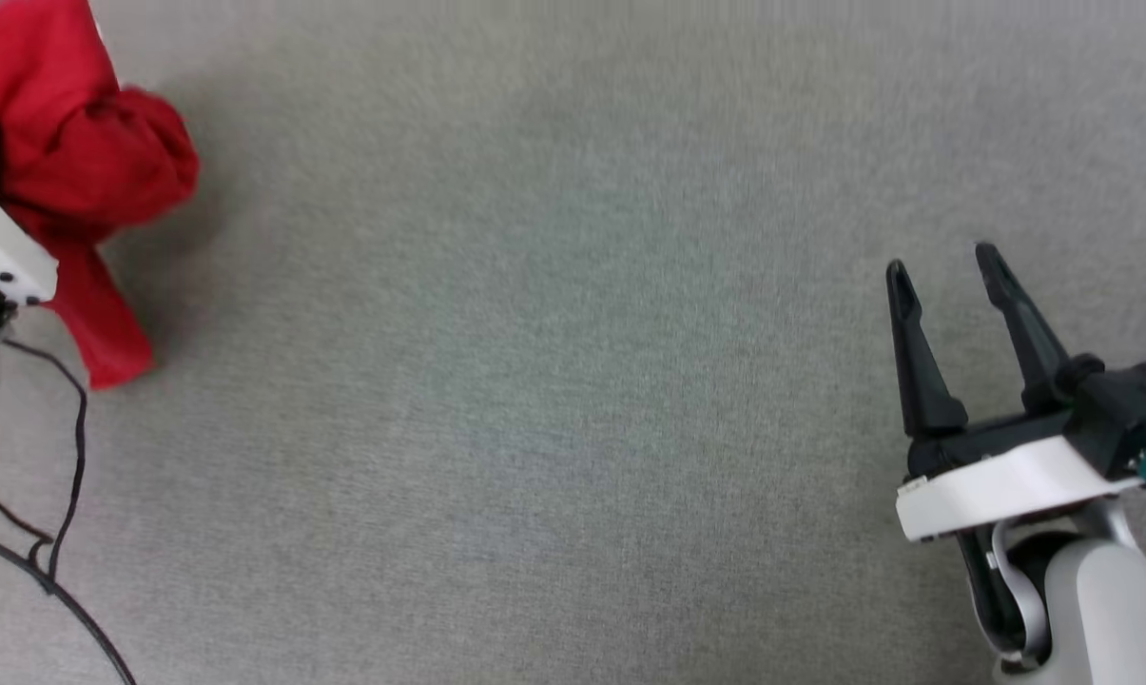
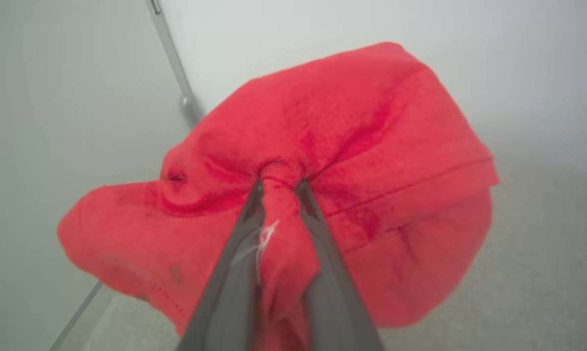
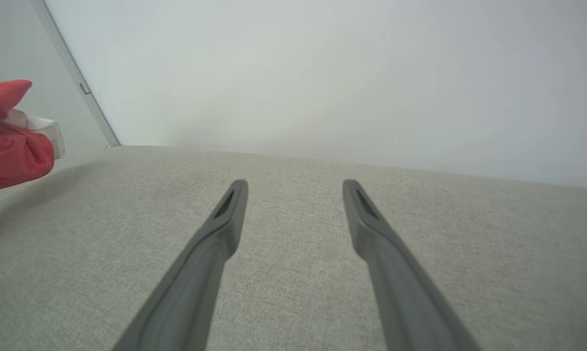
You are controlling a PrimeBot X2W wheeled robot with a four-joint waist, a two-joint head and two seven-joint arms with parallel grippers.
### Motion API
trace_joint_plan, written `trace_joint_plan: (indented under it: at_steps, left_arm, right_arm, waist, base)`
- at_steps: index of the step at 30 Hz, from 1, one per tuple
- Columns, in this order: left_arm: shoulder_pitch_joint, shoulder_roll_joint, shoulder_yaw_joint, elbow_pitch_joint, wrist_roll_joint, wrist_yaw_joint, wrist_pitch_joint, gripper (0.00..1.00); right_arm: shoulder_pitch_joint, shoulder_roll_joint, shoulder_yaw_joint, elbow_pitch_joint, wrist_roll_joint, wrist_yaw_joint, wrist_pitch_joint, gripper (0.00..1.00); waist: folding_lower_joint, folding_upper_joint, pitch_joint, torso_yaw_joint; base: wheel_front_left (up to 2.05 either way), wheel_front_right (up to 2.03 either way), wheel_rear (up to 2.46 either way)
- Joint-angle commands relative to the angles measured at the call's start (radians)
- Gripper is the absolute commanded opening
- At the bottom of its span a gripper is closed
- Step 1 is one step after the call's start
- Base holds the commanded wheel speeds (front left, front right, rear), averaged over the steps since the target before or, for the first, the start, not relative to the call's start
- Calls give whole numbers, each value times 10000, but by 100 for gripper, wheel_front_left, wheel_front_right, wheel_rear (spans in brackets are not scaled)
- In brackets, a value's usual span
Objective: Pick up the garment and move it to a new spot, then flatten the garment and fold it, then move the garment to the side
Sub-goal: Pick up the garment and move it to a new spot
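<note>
- Your left gripper [image 2: 279, 184] is clamped on the shirt [image 2: 371, 146]: its two dark fingers [image 2: 230, 273] sit close together with a twist of red cloth pinched between them.
- The shirt [image 1: 87, 143] is bunched into a red bundle over the far left part of the grey fabric surface [image 1: 534, 381], gathered around the left gripper's tips.
- A narrow red tail [image 1: 106, 333] hangs from the bundle toward the surface; you cannot tell whether it touches.
- From the right wrist, you see the shirt [image 3: 10, 141] at the surface's left end, with a small white patch of cloth [image 3: 40, 127] showing beside the red.
- Your right gripper [image 1: 943, 262] hovers over the near right part of the surface with its fingers apart and nothing between them, well apart from the shirt.
- In the right wrist view, the right gripper [image 3: 294, 187] points across the surface toward the pale wall [image 3: 322, 73] at the surface's far edge.
- A thin metal strip [image 2: 174, 63] runs up the wall behind the surface's left end.
- Black cables [image 1: 78, 428] hang over the surface's near left edge, below the left arm's white housing [image 1: 2, 249].
</note>
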Motion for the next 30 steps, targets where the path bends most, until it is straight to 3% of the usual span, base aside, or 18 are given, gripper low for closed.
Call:
trace_joint_plan:
  at_steps: [1, 6, 12, 21, 30]
  left_arm:
    - [-90, -79, 67, -141, 68, -2, -654, 0]
    - [89, -238, 148, -622, 201, 103, -1963, 0]
    - [557, -515, 240, -1943, 381, 440, -2489, 0]
    - [2299, -1090, 2, -4893, 498, 1071, -2501, 0]
    - [4293, -1870, -1432, -7513, 676, 1235, -1628, 0]
  right_arm:
    - [304, -6, -69, 71, 173, -3, -36, 100]
    - [759, -5, -234, 93, 394, -1, -7, 100]
    - [1222, -3, -386, 38, 594, -3, 9, 100]
    - [1746, -2, -453, -222, 776, -1, 220, 100]
    - [2054, -2, -545, -523, 873, -1, 354, 100]
  waist:
    - [-1, 0, -918, 137]
    - [-1, 0, -1735, 61]
    - [-1, 0, -2503, -247]
    - [-1, 0, -3184, -1331]
    - [-1, 0, -3126, -2393]
  base:
    - [0, 0, 0]
    - [0, 0, 0]
    - [0, 0, 0]
    - [0, 0, 0]
    - [0, 0, 0]
